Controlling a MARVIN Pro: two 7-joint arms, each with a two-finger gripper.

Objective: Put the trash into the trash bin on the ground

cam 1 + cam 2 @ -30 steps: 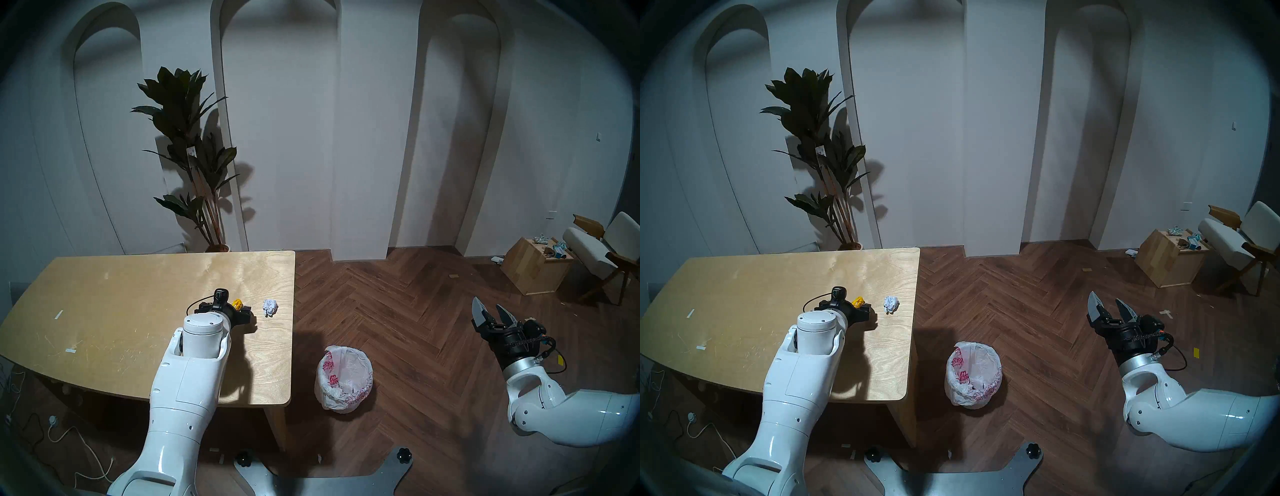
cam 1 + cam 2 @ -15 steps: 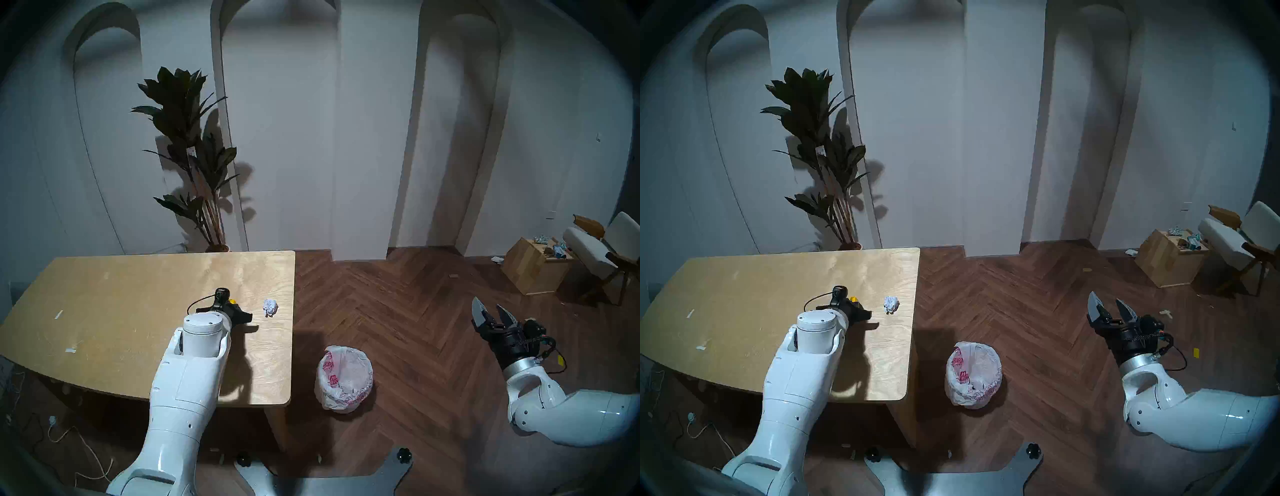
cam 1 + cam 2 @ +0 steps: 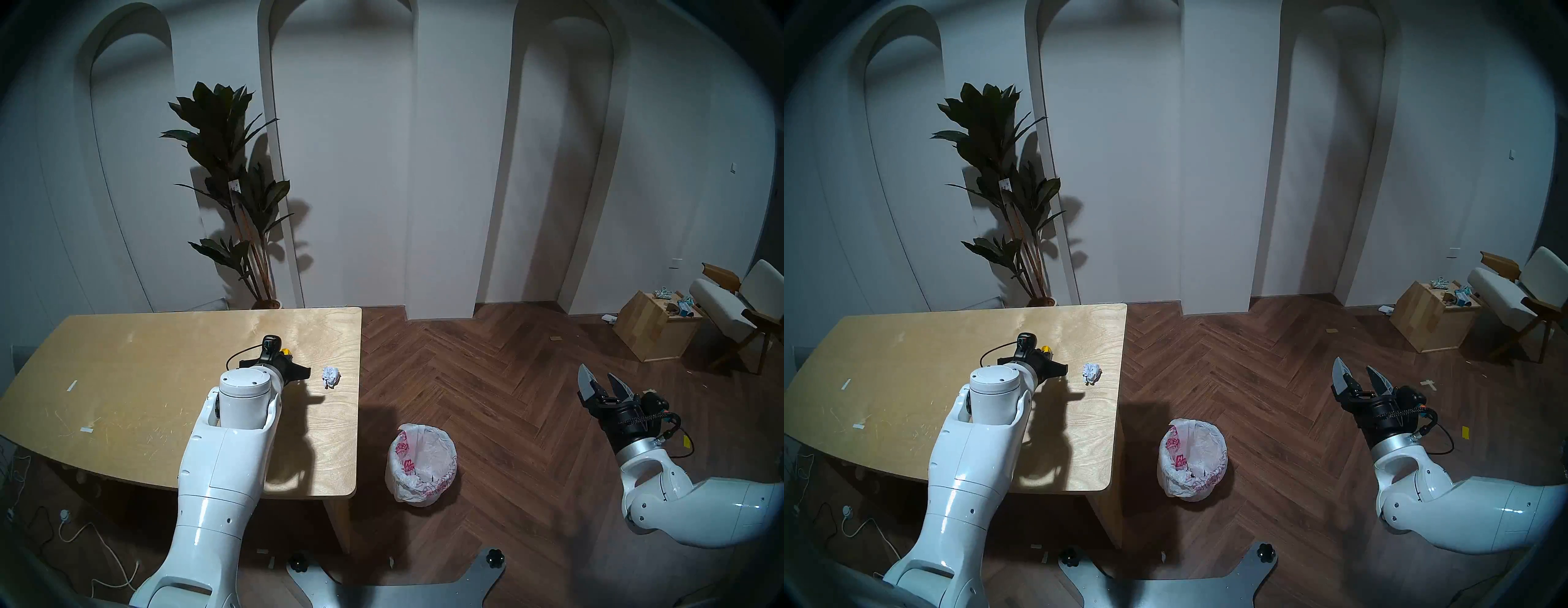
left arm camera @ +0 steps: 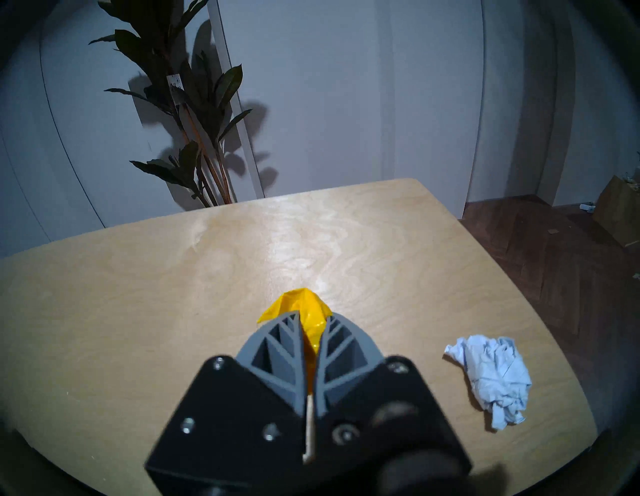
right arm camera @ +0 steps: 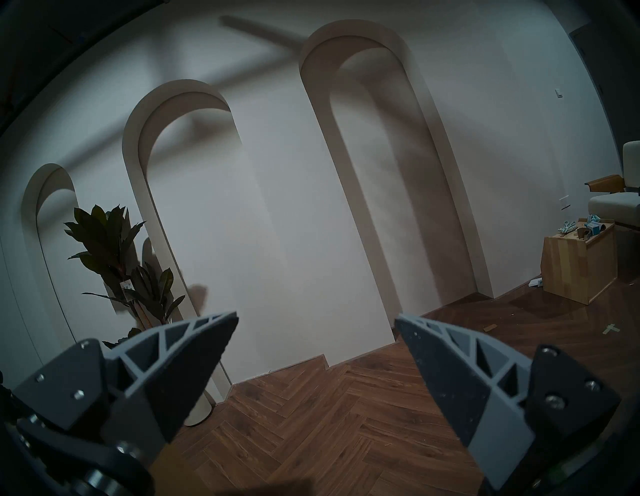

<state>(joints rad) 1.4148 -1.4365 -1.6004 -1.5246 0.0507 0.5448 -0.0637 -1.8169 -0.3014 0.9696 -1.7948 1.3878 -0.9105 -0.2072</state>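
My left gripper (image 4: 313,322) is shut on the yellow wad (image 4: 301,308), which bulges out past the fingertips. It hangs a little above the wooden table (image 3: 148,361), where the head view shows the yellow wad (image 3: 287,351) at the gripper (image 3: 289,360). A white crumpled paper ball (image 3: 331,376) lies on the table just right of it, also visible as the paper ball (image 4: 491,374). The trash bin (image 3: 399,475), lined with a red-printed white bag, stands on the floor off the table's right edge. My right gripper (image 3: 602,380) hovers open and empty over the floor far right.
White tape strips (image 3: 72,385) lie flat on the table's left part. A potted plant (image 3: 237,191) stands behind the table. A wooden box of clutter (image 3: 653,327) and a chair (image 3: 738,305) sit at the far right. Cables trail on the floor at lower left.
The left gripper closed its fingers on the yellow wad and rose off the table with it, drifting slightly back. The right arm and the white paper ball stayed put.
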